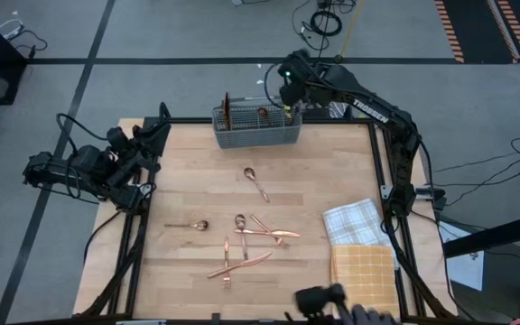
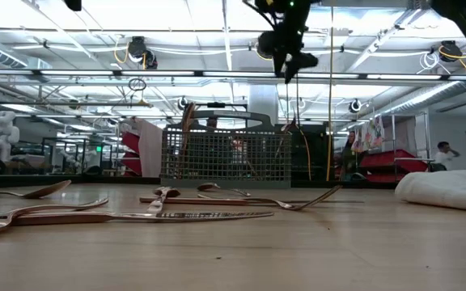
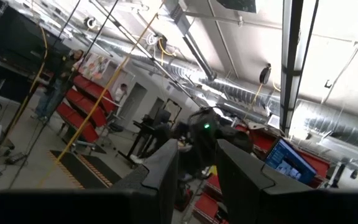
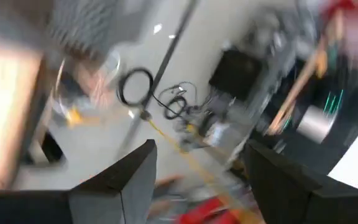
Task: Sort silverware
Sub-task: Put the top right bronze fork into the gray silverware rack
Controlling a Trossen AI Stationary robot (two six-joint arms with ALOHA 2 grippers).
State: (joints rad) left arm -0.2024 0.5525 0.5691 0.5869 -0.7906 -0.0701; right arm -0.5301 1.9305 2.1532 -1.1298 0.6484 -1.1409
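Several copper silverware pieces lie flat on the wooden table: a spoon [image 1: 256,183], another spoon [image 1: 188,225] and a crossed cluster of forks, knives and a spoon [image 1: 251,240], seen close in the low view as a cluster [image 2: 160,212]. More copper pieces [image 1: 227,110] stand upright in the grey mesh caddy [image 1: 257,128] at the far edge. My right gripper [image 1: 287,94] hangs high above the caddy's right end [image 2: 288,58], open and empty [image 4: 197,146]. My left gripper [image 1: 158,134] waits at the table's left edge, pointing up into the room, open and empty [image 3: 197,152].
A white-grey checked cloth [image 1: 353,221] and a yellow checked cloth [image 1: 364,271] lie at the table's right near corner. A dark object [image 1: 325,300] sits at the near edge. A spoon lies between the caddy and the cluster. A person [image 2: 443,153] stands far behind the table.
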